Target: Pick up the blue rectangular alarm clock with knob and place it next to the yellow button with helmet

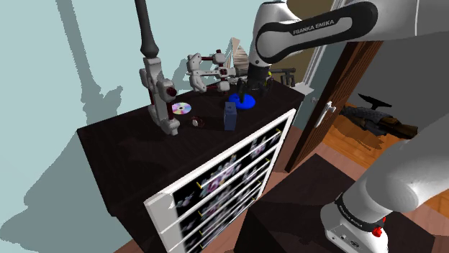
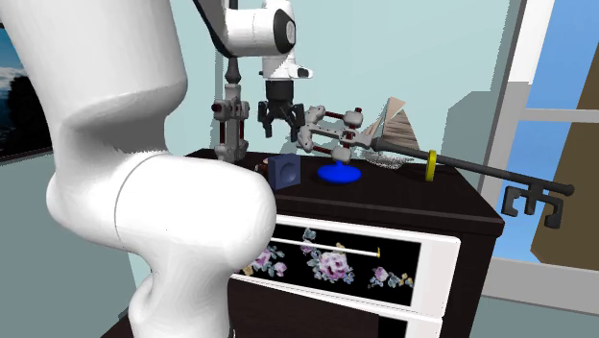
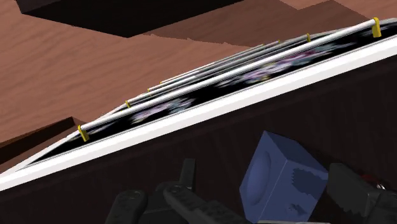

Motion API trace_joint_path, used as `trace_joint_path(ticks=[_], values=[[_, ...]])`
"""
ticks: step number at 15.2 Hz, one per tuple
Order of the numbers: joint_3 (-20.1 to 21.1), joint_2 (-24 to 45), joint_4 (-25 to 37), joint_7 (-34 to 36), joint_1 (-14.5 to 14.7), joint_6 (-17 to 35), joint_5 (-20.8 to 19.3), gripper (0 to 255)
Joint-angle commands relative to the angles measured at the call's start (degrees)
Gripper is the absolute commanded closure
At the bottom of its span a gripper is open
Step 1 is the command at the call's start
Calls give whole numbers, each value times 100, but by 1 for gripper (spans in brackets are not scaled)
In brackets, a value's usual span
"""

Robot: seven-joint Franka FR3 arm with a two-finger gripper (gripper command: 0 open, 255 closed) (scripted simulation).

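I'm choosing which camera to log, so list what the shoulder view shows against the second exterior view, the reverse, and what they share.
Shoulder view's own: a shiny silver disc on the dark dresser top, an open brown wooden door and a dark anvil-shaped object on the floor beyond it. Second exterior view's own: a window pane of blue sky and a dark-framed picture. Shared: the blue box-shaped alarm clock, the flat round blue disc, the white jointed figure with dark red parts and the dresser's white flower-printed drawer front.

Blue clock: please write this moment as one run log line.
blue clock: on dresser, not held | gripper: open, above it
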Motion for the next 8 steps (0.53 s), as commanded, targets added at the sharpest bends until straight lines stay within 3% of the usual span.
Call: trace_joint_path(ticks=[1, 8], values=[[69, 512, 351, 287, 7, 121, -62, 0], [82, 2159, 1652, 1072, 80, 329, -313, 0]])
